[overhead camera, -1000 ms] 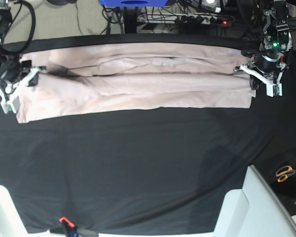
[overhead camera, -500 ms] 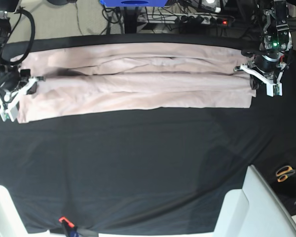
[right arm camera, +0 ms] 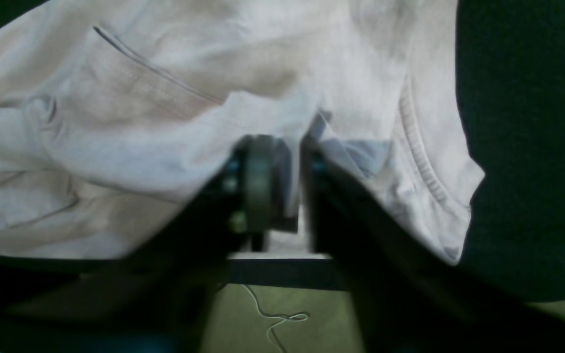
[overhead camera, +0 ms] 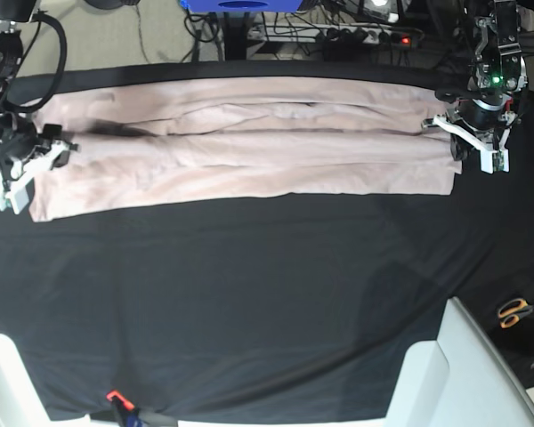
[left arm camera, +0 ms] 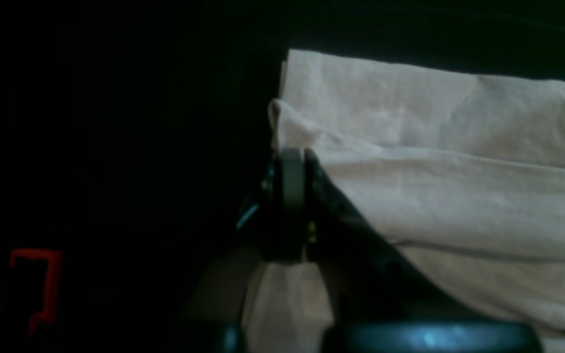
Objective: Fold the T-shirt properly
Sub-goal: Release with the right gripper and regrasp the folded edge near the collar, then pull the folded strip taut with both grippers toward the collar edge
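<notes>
The pale pink T-shirt (overhead camera: 249,151) lies as a long folded strip across the far side of the black table cover (overhead camera: 249,294). My left gripper (overhead camera: 452,133) sits at the strip's right end. In the left wrist view it (left arm camera: 293,152) is shut, pinching a raised fold of the T-shirt (left arm camera: 459,171). My right gripper (overhead camera: 37,169) is at the strip's left end. The right wrist view shows its jaws (right arm camera: 285,147) apart, with a flap of the T-shirt (right arm camera: 140,98) hanging between them near the ribbed collar.
Orange-handled scissors (overhead camera: 514,311) lie at the right edge. A pale grey block (overhead camera: 463,374) fills the near right corner. An orange clip (overhead camera: 116,398) sits at the near edge. The table edge and floor (right arm camera: 272,304) show under my right gripper.
My right gripper slid outward and a little nearer along the shirt's left end, then its jaws parted. The left gripper and its end of the shirt stayed put.
</notes>
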Controlling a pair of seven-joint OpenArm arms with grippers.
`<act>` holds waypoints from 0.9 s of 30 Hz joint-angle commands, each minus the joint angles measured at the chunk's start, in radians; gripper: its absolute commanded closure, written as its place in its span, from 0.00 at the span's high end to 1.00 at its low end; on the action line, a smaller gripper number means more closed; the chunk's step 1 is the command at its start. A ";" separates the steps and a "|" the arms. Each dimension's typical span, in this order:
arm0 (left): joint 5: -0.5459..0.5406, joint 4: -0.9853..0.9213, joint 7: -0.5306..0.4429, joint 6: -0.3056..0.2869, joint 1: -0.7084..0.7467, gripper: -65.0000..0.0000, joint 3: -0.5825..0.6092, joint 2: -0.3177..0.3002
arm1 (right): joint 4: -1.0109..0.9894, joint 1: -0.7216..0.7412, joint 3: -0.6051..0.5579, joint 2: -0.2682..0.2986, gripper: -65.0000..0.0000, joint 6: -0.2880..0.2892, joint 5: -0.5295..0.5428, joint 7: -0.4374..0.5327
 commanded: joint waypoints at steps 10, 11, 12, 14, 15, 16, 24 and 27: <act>-0.004 0.020 -0.014 0.005 0.005 0.41 -0.086 -0.015 | 0.016 0.007 0.005 0.015 0.55 -0.128 0.011 0.079; -0.004 0.020 -0.014 0.005 0.003 0.45 -0.111 -0.015 | 0.016 0.001 0.005 0.016 0.55 -0.142 0.011 0.094; -0.004 0.020 -0.014 0.005 0.000 0.48 -0.132 -0.015 | 0.017 -0.003 0.005 0.018 0.55 -0.144 0.011 0.106; -0.007 0.025 -0.014 0.005 -0.003 0.52 -0.175 -0.015 | 0.017 -0.004 0.008 0.018 0.55 -0.144 0.011 0.131; -0.008 0.040 -0.014 0.005 -0.003 0.54 -0.203 -0.017 | 0.017 -0.004 0.007 0.018 0.55 -0.144 0.011 0.146; -0.011 0.063 -0.014 0.005 -0.003 0.55 -0.230 -0.017 | 0.019 -0.004 0.004 0.019 0.55 -0.142 0.011 0.166; -0.002 0.305 -0.012 0.001 0.032 0.13 -0.161 0.137 | 0.008 0.027 -0.101 0.088 0.27 -0.053 0.012 0.316; -0.002 0.261 -0.020 0.002 0.026 0.00 -0.048 0.152 | -0.069 0.079 -0.114 0.090 0.00 0.005 0.012 0.316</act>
